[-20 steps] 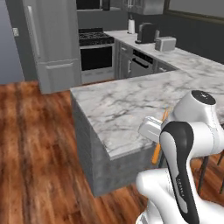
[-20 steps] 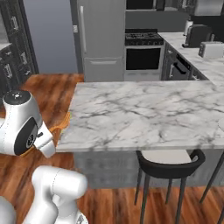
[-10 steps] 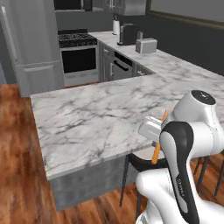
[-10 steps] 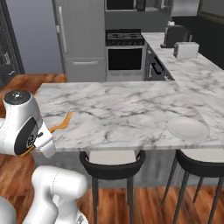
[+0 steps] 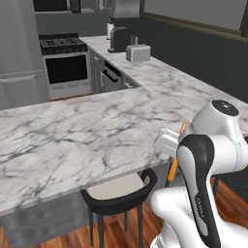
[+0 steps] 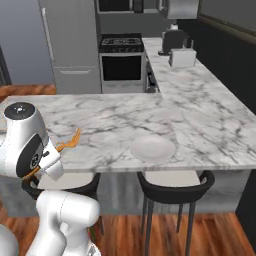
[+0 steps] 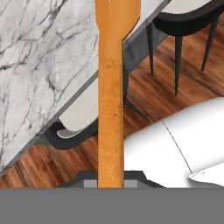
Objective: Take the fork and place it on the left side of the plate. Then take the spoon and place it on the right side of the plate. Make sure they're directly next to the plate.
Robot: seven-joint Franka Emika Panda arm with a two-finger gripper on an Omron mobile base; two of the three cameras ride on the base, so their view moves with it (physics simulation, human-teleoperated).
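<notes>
While the arm rises at the lower right of the left base view, the orange fork (image 5: 174, 164) shows as a slim strip beside the robot's white wrist, off the near edge of the marble worktop (image 5: 87, 131). A dark stool (image 5: 118, 193) stands under that edge. A toaster (image 5: 138, 52) sits on the far run of the worktop.

From the right base view, the fork (image 6: 67, 144) sticks out of the hand at the lower left, its tines over the near left part of the worktop (image 6: 200, 125). The plate (image 6: 152, 148) lies near the worktop's front edge, well apart from the fork, above a stool (image 6: 175, 187).

Looking along the hand, the gripper (image 7: 110, 181) is clamped on the fork (image 7: 110, 96), whose handle runs straight up from between the fingers, with the worktop's edge (image 7: 35, 83) and wooden floor (image 7: 175, 87) behind it.
</notes>
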